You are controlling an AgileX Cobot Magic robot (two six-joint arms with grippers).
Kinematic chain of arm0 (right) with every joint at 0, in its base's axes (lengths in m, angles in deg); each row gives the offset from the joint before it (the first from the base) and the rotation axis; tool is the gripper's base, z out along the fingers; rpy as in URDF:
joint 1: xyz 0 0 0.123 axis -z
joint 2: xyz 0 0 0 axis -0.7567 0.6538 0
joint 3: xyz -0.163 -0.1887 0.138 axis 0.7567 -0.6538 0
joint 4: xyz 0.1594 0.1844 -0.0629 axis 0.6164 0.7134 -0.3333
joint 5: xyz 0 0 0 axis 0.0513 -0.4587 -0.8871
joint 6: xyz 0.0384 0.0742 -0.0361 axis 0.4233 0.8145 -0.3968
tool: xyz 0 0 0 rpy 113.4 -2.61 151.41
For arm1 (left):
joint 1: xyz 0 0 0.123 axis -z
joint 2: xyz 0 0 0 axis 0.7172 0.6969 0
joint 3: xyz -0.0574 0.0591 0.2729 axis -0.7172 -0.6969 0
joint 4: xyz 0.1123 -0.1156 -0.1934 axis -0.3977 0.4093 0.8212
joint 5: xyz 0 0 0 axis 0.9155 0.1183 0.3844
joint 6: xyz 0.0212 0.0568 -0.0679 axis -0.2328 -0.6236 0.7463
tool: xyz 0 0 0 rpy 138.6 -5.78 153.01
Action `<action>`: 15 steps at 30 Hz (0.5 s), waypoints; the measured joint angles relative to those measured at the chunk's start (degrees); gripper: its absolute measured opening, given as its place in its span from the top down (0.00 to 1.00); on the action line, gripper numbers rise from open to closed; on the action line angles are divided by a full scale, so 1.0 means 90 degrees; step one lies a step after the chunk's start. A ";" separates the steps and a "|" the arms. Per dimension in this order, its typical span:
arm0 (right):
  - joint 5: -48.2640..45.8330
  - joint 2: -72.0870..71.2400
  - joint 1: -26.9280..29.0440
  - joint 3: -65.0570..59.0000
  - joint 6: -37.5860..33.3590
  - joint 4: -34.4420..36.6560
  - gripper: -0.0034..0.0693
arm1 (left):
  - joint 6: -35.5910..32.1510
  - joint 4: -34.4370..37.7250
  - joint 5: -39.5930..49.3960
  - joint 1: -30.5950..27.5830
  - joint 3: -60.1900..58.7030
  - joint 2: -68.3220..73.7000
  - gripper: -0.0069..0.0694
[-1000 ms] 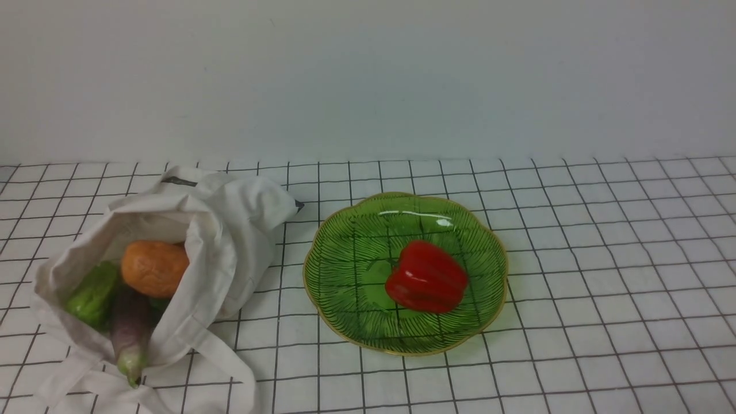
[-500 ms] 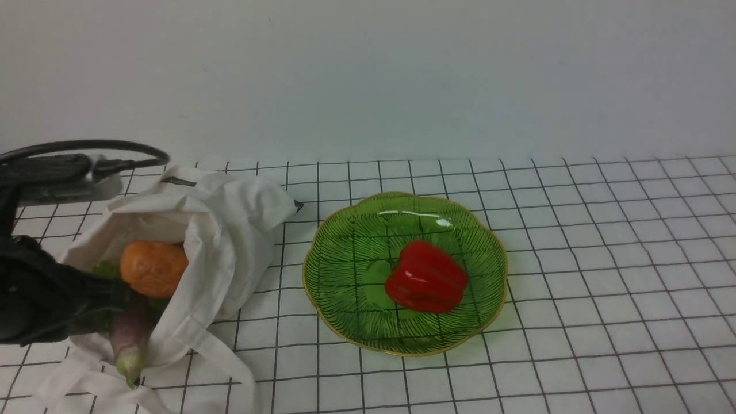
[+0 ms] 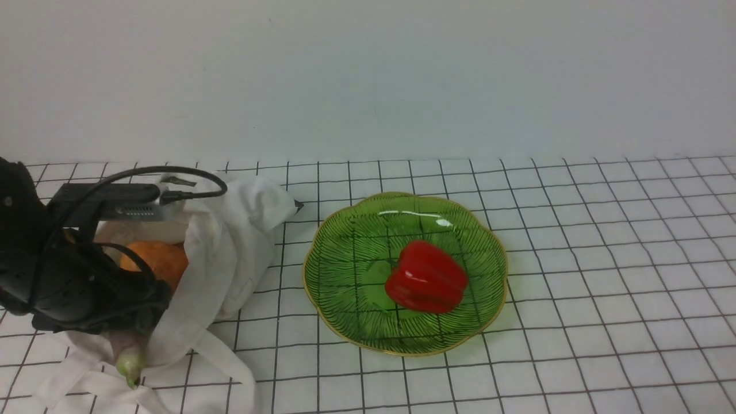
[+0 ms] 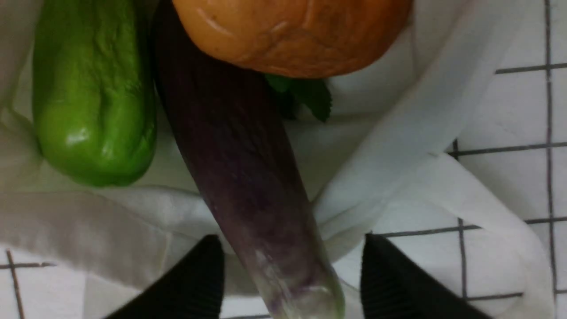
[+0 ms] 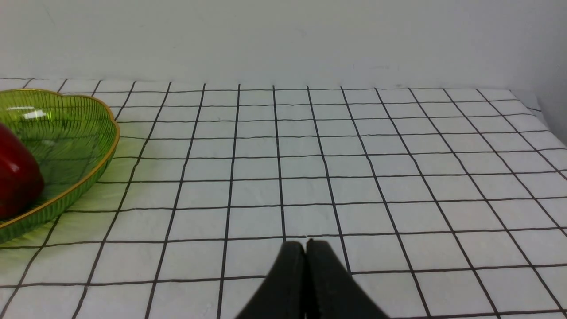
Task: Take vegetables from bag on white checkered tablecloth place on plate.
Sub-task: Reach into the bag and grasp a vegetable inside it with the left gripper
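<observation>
The off-white bag lies open on the white checkered tablecloth at the left. Inside it are a dark purple eggplant, an orange-brown lumpy vegetable and a bumpy green one. My left gripper is open at the bag's mouth, one finger on each side of the eggplant's pale stem end and neither touching it. In the front view my left arm covers most of the bag's opening. The green plate holds a red bell pepper. My right gripper is shut and empty over bare cloth.
The bag's straps trail over the cloth toward the front edge. A small green leaf shows under the orange vegetable. The plate's rim sits to one side of my right gripper. A plain wall closes the back.
My left arm has come in from the left and now sits over the bag's mouth, hiding the green vegetable in the front view. The vegetables, plate and pepper have not moved.
</observation>
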 joint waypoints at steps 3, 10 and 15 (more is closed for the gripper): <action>0.0000 0.0000 0.0000 0.0000 0.0000 0.0000 0.97 | 0.0117 -0.0095 -0.0177 0.0000 0.0013 0.0341 0.19; 0.0000 0.0000 0.0000 0.0000 0.0000 0.0000 0.97 | 0.0209 -0.0323 -0.0340 0.0000 0.0018 0.0855 0.21; 0.0000 0.0000 0.0000 0.0000 0.0000 0.0000 0.97 | 0.0209 -0.0333 -0.0286 0.0000 0.0020 0.0821 0.55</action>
